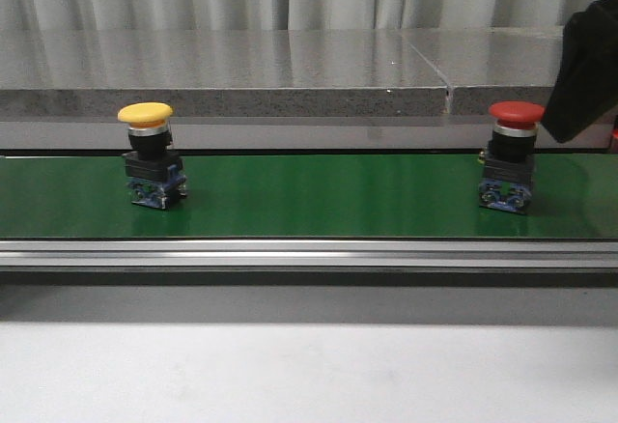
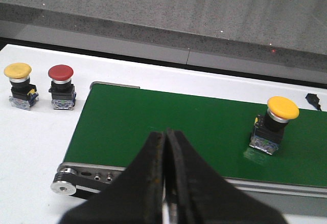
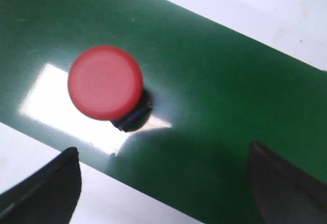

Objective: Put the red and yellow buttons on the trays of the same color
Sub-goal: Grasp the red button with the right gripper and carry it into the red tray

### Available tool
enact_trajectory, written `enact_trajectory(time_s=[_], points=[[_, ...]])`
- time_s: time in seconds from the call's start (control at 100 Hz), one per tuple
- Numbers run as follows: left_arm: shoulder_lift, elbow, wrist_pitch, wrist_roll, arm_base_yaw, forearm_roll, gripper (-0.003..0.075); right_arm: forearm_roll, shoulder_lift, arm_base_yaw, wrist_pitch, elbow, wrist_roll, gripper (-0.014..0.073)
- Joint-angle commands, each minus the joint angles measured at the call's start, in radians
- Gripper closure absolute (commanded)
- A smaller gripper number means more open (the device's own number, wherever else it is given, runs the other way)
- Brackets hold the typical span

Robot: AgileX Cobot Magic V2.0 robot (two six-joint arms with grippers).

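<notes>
A green conveyor belt (image 1: pixel 309 201) runs across the front view, with a grey stone ledge (image 1: pixel 241 75) behind it and a white counter (image 1: pixel 290 375) in front. A yellow mushroom-head button (image 1: pixel 148 153) stands upright on the belt towards its left end, and a red mushroom-head button (image 1: pixel 512 157) stands upright towards its right end; the two are well apart.

The right arm (image 1: pixel 587 66) shows as a dark shape at the right edge of the front view, just beside the red button's cap. In the right wrist view the right claw (image 3: pixel 163 183) hangs above the belt with its fingers (image 3: pixel 46 188) spread wide apart, holding nothing; the red button sits under the camera, nearer one finger than the other, and neither finger touches it.

The left claw (image 2: pixel 166 183) is closed, its two fingers pressed together with nothing between them. It hangs over the near edge of the belt, by the end roller (image 2: pixel 64 185). Its camera also shows the yellow button on the belt and, off the belt's end on the white counter, a second yellow button (image 2: pixel 19 83) and a second red button (image 2: pixel 61 85) standing upright side by side.
</notes>
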Motion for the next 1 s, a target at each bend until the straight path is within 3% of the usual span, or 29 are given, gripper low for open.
enact_trajectory(time_s=[0.0,0.32,0.39,0.54,0.63,0.85,0.99], points=[[0.007,-0.028,-0.075,-0.002,-0.007,-0.007,0.0739,0.01,0.014,0.016,-0.046,-0.059,-0.014,-0.0052],[0.007,-0.028,-0.075,-0.002,-0.007,-0.007,0.0739,0.01,0.12,0.022,-0.038,-0.129,-0.014,-0.0029],[0.007,-0.028,-0.075,-0.002,-0.007,-0.007,0.0739,0.01,0.127,0.022,-0.027,-0.129,-0.014,0.0057],[0.007,-0.028,-0.075,-0.002,-0.007,-0.007,0.0739,0.01,0.128,0.02,0.032,-0.133,-0.011,0.0333],[0.007,-0.028,-0.075,-0.002,-0.007,-0.007,0.0739,0.01,0.127,0.011,0.076,-0.159,-0.002,0.0412],[0.007,-0.028,-0.075,-0.002,-0.007,-0.007,0.0739,0.001,0.126,-0.078,0.192,-0.34,-0.001,0.0417],[0.007,-0.028,-0.075,-0.002,-0.007,-0.007,0.0739,-0.002,0.127,-0.22,0.252,-0.492,-0.001,0.0417]])
